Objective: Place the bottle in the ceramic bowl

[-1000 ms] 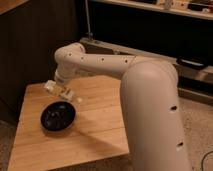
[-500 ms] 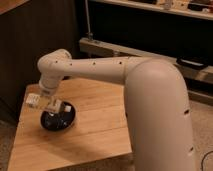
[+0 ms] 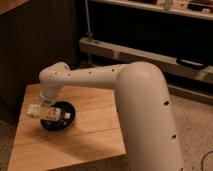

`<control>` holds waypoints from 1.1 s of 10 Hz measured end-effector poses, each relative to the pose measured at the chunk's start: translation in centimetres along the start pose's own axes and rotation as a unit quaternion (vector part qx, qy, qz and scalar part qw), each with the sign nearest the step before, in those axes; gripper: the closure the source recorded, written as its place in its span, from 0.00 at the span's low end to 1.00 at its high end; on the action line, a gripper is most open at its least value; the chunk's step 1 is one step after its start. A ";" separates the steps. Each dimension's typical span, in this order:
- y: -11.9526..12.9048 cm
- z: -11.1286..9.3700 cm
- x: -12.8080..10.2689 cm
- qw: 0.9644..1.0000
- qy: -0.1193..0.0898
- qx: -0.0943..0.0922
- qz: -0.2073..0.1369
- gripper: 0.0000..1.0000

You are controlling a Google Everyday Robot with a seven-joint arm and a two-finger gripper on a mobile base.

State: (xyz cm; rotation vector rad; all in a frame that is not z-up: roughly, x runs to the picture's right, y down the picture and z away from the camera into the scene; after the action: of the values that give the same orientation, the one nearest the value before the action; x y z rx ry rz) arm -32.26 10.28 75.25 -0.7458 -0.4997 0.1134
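Nearest the camera, the large white upper segment of the robot arm (image 3: 147,120) fills the lower right, rising beside the right edge of the wooden table (image 3: 75,142). The table, a light plank surface, serves as the landmark here; its front edge lies closest, with speckled floor (image 3: 195,125) to its right.

On the left half of the table sits the ceramic bowl (image 3: 67,119), shallow, round and dark. Directly above the bowl's left part hangs the gripper (image 3: 49,112), pointing down from the arm's white wrist joint (image 3: 54,80). A pale elongated object, the bottle (image 3: 36,110), lies roughly level at the gripper, its left end reaching out past the bowl's left rim. The bottle appears to be in the gripper's grasp, but how far apart the fingers stand cannot be told, nor whether the bottle touches the bowl.

Beyond the table's far edge stands a dark wall panel (image 3: 35,45). Farther back and to the right runs a low metal rail (image 3: 150,57), with a shelf (image 3: 165,9) above it.
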 end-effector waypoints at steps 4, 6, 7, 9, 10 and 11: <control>-0.2 1.6 1.0 1.000 0.019 0.001 -0.005 0.64; -0.2 1.5 1.0 1.000 0.026 0.006 -0.010 0.42; -0.1 1.6 1.0 1.000 0.028 0.007 -0.012 0.35; -0.2 1.8 1.1 0.999 0.032 0.007 -0.012 0.20; -0.3 1.9 1.2 0.999 0.032 0.006 -0.011 0.20; -0.3 1.9 1.2 0.999 0.031 0.006 -0.010 0.20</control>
State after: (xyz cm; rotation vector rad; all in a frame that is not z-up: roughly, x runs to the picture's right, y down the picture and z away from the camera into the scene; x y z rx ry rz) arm -32.13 11.59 77.11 -0.7303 -0.4474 0.0740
